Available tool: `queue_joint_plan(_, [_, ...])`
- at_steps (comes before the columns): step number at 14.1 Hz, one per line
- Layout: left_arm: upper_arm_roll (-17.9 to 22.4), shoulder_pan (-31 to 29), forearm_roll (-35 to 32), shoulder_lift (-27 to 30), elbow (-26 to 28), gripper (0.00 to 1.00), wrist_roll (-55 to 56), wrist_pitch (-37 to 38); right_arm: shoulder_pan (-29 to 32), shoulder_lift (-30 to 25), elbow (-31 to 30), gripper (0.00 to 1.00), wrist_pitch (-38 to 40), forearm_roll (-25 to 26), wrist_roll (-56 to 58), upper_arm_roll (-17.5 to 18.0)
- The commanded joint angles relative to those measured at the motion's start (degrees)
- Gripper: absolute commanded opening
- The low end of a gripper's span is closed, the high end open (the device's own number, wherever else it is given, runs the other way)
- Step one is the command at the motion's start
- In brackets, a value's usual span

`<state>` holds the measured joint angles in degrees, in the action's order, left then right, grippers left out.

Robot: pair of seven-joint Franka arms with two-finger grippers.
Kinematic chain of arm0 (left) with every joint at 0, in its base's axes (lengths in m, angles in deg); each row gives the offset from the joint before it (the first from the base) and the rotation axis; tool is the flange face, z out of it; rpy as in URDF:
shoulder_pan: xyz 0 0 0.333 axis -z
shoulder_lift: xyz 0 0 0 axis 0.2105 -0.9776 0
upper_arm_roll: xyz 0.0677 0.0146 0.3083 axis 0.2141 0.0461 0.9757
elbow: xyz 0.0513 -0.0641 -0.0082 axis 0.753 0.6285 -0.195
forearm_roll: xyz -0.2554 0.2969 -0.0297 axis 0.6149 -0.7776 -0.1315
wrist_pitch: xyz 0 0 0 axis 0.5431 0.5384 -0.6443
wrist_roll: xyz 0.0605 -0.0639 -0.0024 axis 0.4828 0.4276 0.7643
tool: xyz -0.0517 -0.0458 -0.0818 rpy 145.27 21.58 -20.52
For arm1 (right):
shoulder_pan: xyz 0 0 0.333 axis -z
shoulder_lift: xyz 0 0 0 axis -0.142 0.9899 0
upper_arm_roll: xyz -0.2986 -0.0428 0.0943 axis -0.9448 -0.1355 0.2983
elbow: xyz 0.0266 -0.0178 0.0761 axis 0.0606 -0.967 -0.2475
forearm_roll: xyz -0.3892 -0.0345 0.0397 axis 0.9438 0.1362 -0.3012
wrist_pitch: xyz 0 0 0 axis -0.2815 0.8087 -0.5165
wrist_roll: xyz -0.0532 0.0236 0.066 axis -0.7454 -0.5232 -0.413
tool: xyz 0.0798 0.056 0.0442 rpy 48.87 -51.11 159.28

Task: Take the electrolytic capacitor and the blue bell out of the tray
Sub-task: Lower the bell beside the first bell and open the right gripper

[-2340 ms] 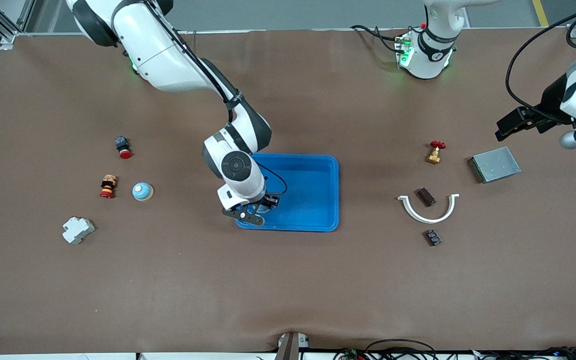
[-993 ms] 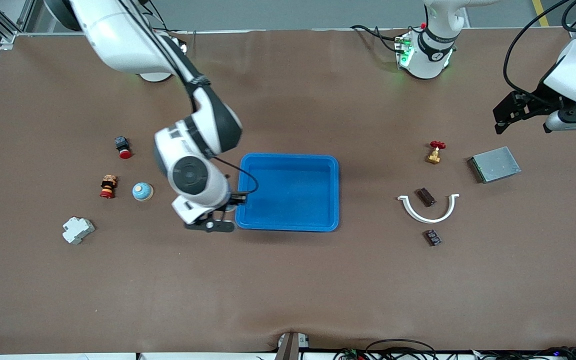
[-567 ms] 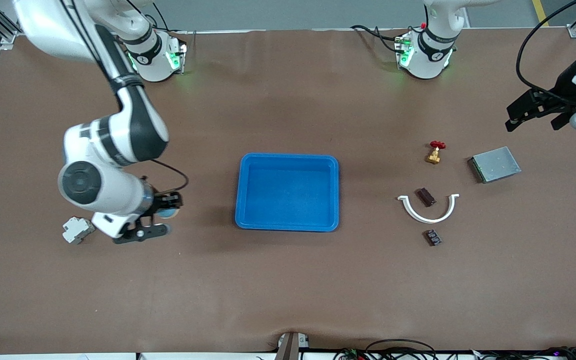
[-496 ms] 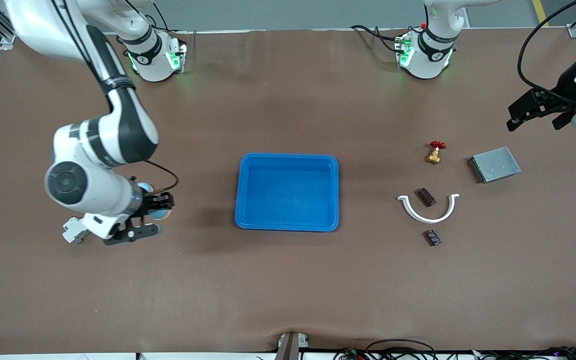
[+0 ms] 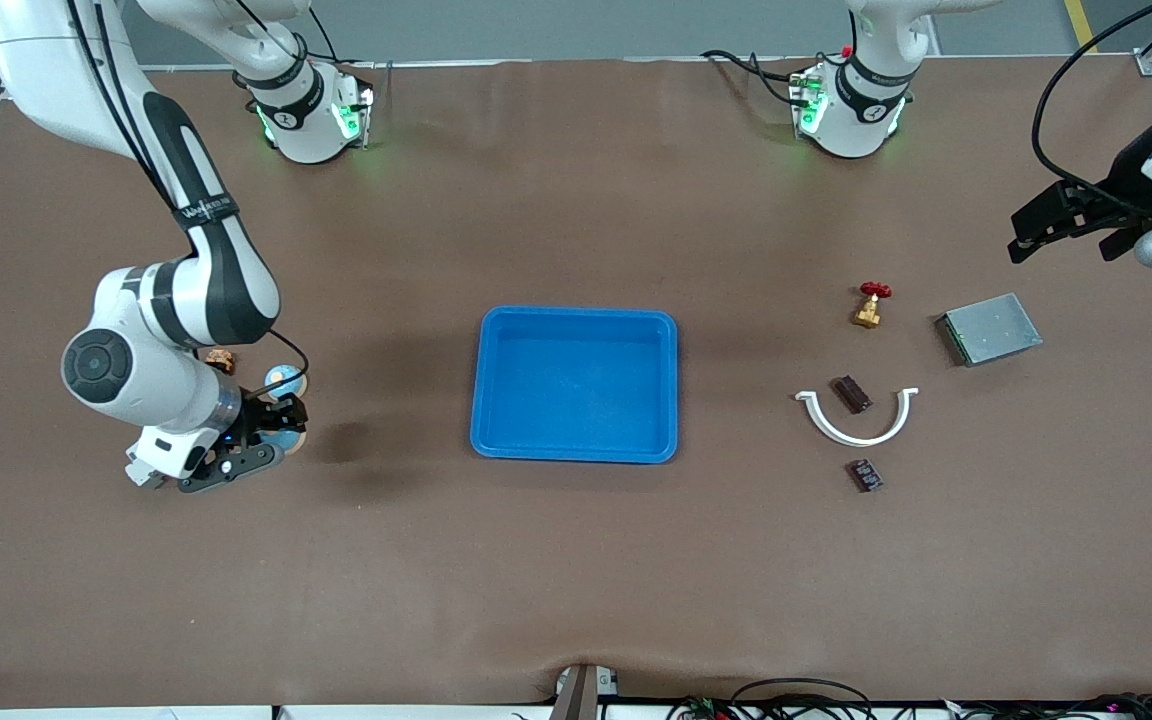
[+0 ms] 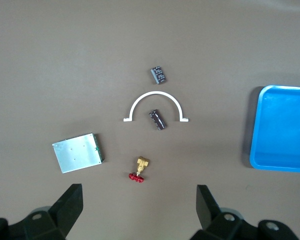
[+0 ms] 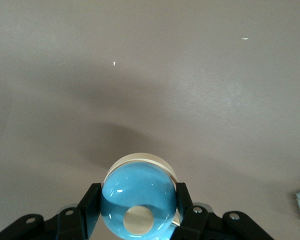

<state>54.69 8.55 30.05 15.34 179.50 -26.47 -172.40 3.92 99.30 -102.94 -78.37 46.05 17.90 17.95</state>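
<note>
The right gripper (image 5: 271, 440) has carried the blue bell (image 7: 138, 198) away from the blue tray (image 5: 576, 445), jaws squeezing it, dome up. Left gripper (image 6: 137, 200) hangs wide open over the worktop (image 5: 576, 580).

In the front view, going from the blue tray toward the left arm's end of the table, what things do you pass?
blue tray → white arc piece with a dark capacitor inside it → grey metal box → left gripper, open, in the air
</note>
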Motion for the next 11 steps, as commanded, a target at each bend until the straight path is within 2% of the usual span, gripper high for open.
queue_joint_plan(1, [-0.42,0.25,-1.99,-0.58,-1.89,1.00,-1.00,1.80,0.46,-0.82,-2.25,0.17,-0.78,-3.48,0.66,0.86])
queue_joint_plan(7, [-0.60,0.34,-1.91,-0.58,-1.89,1.00,-1.01,1.80,-1.29,-0.64,-8.84,0.17,-8.07,-5.86,-0.57,1.04])
queue_joint_plan(11, [-0.68,0.26,-1.73,-0.67,-1.80,1.00,-1.18,1.80,-4.45,-0.47,-9.99,0.17,-7.73,-5.78,-5.49,0.95])
